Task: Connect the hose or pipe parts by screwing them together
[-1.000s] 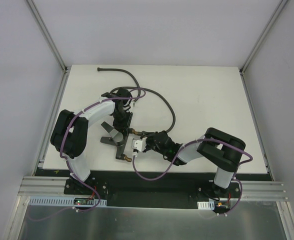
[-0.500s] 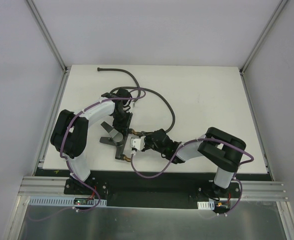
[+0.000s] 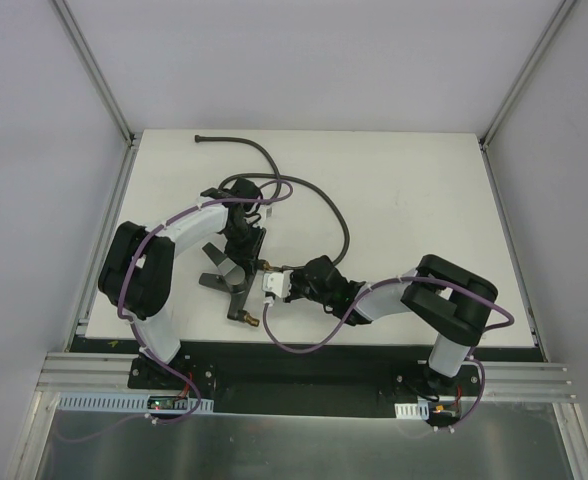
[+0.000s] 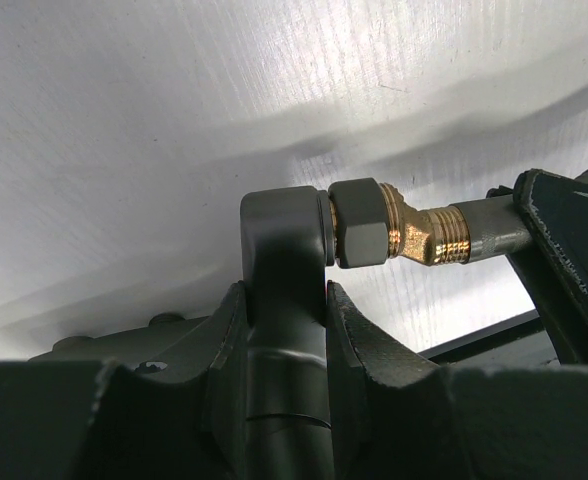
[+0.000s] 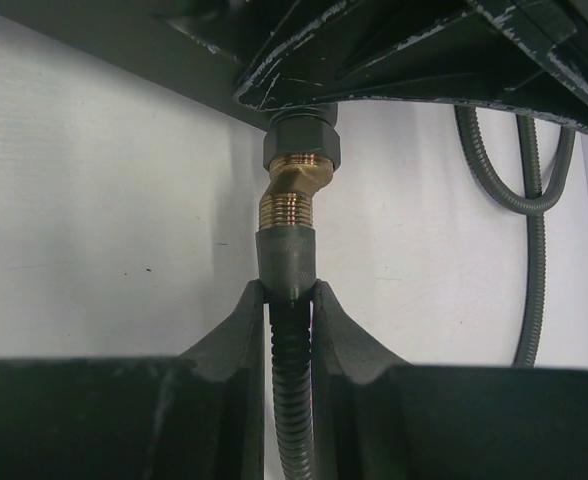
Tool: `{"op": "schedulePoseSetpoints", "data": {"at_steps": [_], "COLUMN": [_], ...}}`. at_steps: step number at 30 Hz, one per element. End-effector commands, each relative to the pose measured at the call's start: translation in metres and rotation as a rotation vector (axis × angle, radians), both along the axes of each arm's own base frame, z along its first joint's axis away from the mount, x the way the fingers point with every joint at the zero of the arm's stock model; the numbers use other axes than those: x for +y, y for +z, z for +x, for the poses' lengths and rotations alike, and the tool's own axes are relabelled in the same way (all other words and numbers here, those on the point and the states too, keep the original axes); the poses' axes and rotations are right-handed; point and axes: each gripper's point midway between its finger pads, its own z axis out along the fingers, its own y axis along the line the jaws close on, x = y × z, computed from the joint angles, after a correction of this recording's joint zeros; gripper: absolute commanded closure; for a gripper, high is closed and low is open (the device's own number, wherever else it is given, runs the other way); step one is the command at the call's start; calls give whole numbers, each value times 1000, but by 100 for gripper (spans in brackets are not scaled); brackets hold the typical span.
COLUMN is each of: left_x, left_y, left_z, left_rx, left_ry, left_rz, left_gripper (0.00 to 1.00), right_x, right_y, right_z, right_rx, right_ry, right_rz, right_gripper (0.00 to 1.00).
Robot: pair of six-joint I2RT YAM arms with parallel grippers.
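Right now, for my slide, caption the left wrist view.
Left gripper clamps the forked fitting; the hose meets it from the right at a crooked-looking brass joint.

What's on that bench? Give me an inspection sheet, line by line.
Surface: white table, bare where visible.
Job's things: dark grey hose curving across the table; forked fitting; the hose's end meets the fitting's brass port at an angle, thread engagement not discernible.
Clutter: nothing seen.
Grippers: left pincer shut on the forked fitting; right pincer shut on the hose.
Cables: purple cables along both arms.
Surroundings: white walls; metal rail at the near edge.
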Motion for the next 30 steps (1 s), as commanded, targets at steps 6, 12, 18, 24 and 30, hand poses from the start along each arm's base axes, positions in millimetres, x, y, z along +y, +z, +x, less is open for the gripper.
{"op": "schedulePoseSetpoints", "data": {"at_steps": [6, 12, 18, 24, 30], "left_x": [-45, -48, -52, -51, -55], "left_y": [31, 34, 42, 43, 45], "left_z": [-8, -5, -6, -6, -4], "left_rx": [12, -10, -37, -66, -93], "left_ry": [-24, -23, -49, -73, -83], "left_rz": [-244, -262, -296, -280, -286], "left_gripper": [100, 100, 100, 100, 100], "right_x": [30, 33, 39, 40, 40], "right_y": [42, 44, 47, 53, 55], "right_z": [-1, -4, -7, -6, -7], "right_rx": [41, 101, 135, 170, 225], "right_ry": [0, -12, 9, 10, 3], "right_rz": [176, 203, 214, 240, 260], "right_gripper": [99, 99, 99, 99, 99]}}
